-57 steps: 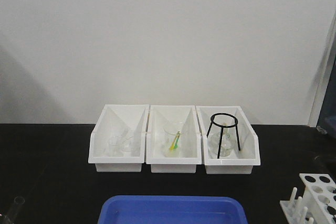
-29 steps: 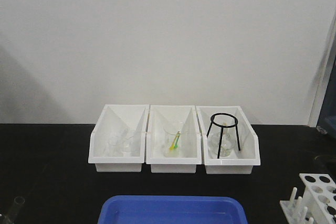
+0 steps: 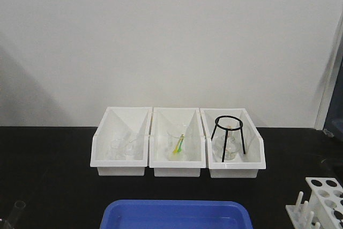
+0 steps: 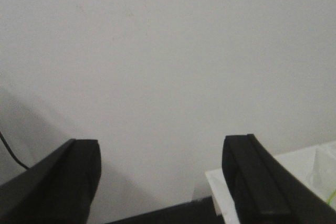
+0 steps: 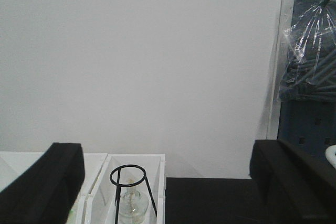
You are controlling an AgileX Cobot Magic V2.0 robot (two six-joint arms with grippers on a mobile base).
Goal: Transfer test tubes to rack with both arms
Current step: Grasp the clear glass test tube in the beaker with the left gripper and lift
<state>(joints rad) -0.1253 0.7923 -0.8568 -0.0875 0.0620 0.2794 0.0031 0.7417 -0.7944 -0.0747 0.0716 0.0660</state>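
A slim clear test tube (image 3: 17, 209) shows its round rim and part of its slanting body at the bottom left edge of the front view. The white rack (image 3: 323, 199), with round holes and upright pegs, stands at the bottom right corner and is partly cut off. Neither arm shows in the front view. In the left wrist view my left gripper (image 4: 160, 156) is open and empty, its fingers wide apart, facing the white wall. In the right wrist view my right gripper (image 5: 167, 158) is open and empty, held above the black table.
Three white bins (image 3: 177, 169) stand side by side at the back, holding glassware. The right bin holds a black tripod ring (image 3: 228, 131), also in the right wrist view (image 5: 129, 181). A blue tray (image 3: 177, 214) lies at the front centre. A white bin corner (image 4: 218, 192) shows by the left gripper.
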